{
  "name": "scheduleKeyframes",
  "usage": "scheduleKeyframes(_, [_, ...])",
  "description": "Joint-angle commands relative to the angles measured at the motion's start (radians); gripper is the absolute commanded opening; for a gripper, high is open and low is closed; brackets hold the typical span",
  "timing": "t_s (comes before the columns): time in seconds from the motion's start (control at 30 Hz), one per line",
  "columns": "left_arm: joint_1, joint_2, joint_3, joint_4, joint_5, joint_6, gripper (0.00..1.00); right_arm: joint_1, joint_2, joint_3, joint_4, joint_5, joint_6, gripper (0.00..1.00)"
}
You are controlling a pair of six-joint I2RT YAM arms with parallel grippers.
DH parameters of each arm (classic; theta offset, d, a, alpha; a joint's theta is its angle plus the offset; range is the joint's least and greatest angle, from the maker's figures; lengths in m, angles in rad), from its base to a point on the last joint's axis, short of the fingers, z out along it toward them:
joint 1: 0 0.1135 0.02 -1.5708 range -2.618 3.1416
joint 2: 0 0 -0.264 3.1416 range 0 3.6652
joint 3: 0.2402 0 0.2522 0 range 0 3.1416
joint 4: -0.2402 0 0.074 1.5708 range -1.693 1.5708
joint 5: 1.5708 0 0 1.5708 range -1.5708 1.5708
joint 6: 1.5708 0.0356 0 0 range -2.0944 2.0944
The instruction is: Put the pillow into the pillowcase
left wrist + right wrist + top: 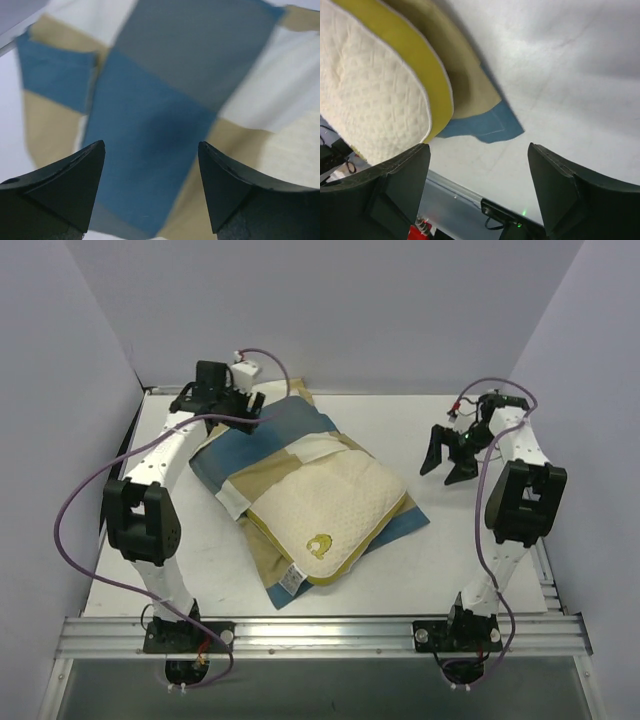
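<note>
The cream pillow point(325, 508) with a yellow emblem lies at the table's middle, its far end tucked into the blue, tan and white checked pillowcase point(262, 445); its near half sticks out. The left gripper point(243, 412) hangs open well above the pillowcase's far left part, its jaws apart over blue cloth point(150, 140). The right gripper point(447, 462) is open and empty above bare table, right of the pillow. The right wrist view shows the pillow's edge point(375, 95) with yellow piping and a blue corner of the pillowcase point(490, 127).
The white table point(460, 560) is walled by grey panels at back and sides. An aluminium rail point(320, 632) runs along the near edge by the arm bases. Cables loop off both arms.
</note>
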Motion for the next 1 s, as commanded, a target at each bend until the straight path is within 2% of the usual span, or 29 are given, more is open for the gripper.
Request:
scheduleKeyframes(0.0, [0.121, 0.087, 0.113, -0.017, -0.093, 0.048, 0.82, 0.035, -0.109, -0.140, -0.117, -0.086, 0.029, 0.80])
scheduleKeyframes(0.1, [0.173, 0.231, 0.235, 0.000, -0.052, 0.073, 0.79, 0.076, -0.114, -0.265, -0.107, -0.260, 0.043, 0.79])
scheduleKeyframes(0.27, [0.178, 0.351, 0.375, 0.022, 0.037, 0.067, 0.77, 0.111, -0.090, -0.348, -0.039, -0.405, 0.096, 0.80])
scheduleKeyframes(0.43, [0.174, 0.446, 0.461, 0.070, 0.091, 0.003, 0.76, 0.156, -0.070, -0.356, 0.002, -0.471, 0.135, 0.83])
scheduleKeyframes(0.53, [0.171, 0.501, 0.492, 0.098, 0.096, -0.014, 0.75, 0.222, -0.059, -0.360, 0.027, -0.450, 0.155, 0.82])
scheduleKeyframes(0.57, [0.169, 0.520, 0.524, 0.100, 0.088, -0.016, 0.71, 0.245, -0.051, -0.357, 0.033, -0.438, 0.159, 0.81])
scheduleKeyframes(0.67, [0.174, 0.583, 0.581, 0.098, 0.033, -0.025, 0.65, 0.252, -0.002, -0.328, 0.047, -0.381, 0.170, 0.63])
scheduleKeyframes(0.7, [0.174, 0.594, 0.586, 0.100, 0.007, -0.013, 0.62, 0.246, 0.022, -0.314, 0.047, -0.353, 0.171, 0.51])
scheduleKeyframes(0.73, [0.175, 0.604, 0.587, 0.098, -0.009, -0.005, 0.59, 0.239, 0.033, -0.304, 0.045, -0.341, 0.178, 0.44])
scheduleKeyframes(0.77, [0.180, 0.609, 0.586, 0.098, -0.015, 0.004, 0.48, 0.230, 0.041, -0.279, 0.048, -0.335, 0.181, 0.38])
scheduleKeyframes(0.87, [0.207, 0.592, 0.569, 0.094, -0.004, 0.004, 0.30, 0.179, 0.064, -0.244, 0.045, -0.316, 0.190, 0.17])
scheduleKeyframes(0.9, [0.215, 0.583, 0.552, 0.091, 0.003, -0.001, 0.17, 0.165, 0.068, -0.218, 0.042, -0.313, 0.190, 0.08])
scheduleKeyframes(0.97, [0.235, 0.545, 0.534, 0.092, 0.017, 0.001, 0.02, 0.125, 0.076, -0.189, 0.039, -0.276, 0.190, 0.00])
